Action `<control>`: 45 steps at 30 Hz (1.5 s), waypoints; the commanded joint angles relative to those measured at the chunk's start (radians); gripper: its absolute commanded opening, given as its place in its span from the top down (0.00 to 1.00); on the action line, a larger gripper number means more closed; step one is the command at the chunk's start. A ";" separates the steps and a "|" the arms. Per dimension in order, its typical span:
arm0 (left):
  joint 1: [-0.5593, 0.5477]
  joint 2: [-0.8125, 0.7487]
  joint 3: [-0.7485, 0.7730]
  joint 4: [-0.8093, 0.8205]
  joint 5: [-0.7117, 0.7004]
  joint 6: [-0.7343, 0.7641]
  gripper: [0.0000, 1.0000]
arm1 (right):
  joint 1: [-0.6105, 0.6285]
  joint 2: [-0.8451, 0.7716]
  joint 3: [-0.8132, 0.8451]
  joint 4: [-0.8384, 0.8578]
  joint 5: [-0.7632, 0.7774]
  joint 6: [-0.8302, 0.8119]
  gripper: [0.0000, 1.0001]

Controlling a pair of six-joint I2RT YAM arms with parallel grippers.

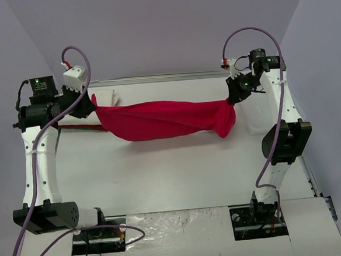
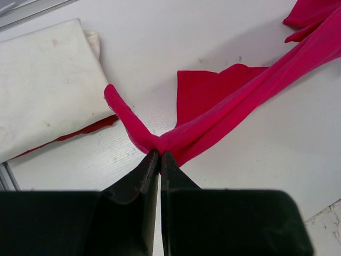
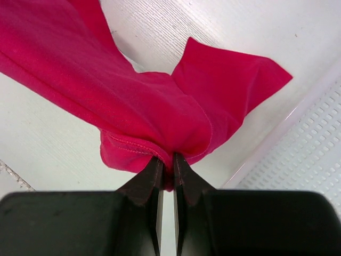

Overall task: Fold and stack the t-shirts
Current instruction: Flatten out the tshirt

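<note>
Top external: left gripper (image 1: 87, 105) and right gripper (image 1: 234, 94) clamp a red shirt (image 1: 164, 120) sagging between their jaws; seemingly soft, light; grip hems.

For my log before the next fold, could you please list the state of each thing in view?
Bright red cloth t-shirt: bunched, stretched between the grippers.
Left gripper: shut on it.
Right gripper: shut on it.
White cloth t-shirt: folded, lying flat.

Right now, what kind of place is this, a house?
Probably a robot lab, not a house: two robot arms bolted to a white table, a red shirt held between them, plain grey walls close around.
</note>
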 commanded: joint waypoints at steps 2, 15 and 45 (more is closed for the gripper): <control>0.012 -0.036 0.006 0.051 -0.008 0.014 0.97 | -0.017 -0.001 -0.039 -0.010 0.004 -0.027 0.96; 0.010 -0.016 -0.025 0.066 0.038 -0.007 0.98 | -0.023 0.008 -0.114 0.030 -0.037 -0.037 1.00; 0.012 0.030 0.271 0.086 -0.144 -0.058 0.98 | -0.038 -0.233 0.212 0.220 0.160 0.170 1.00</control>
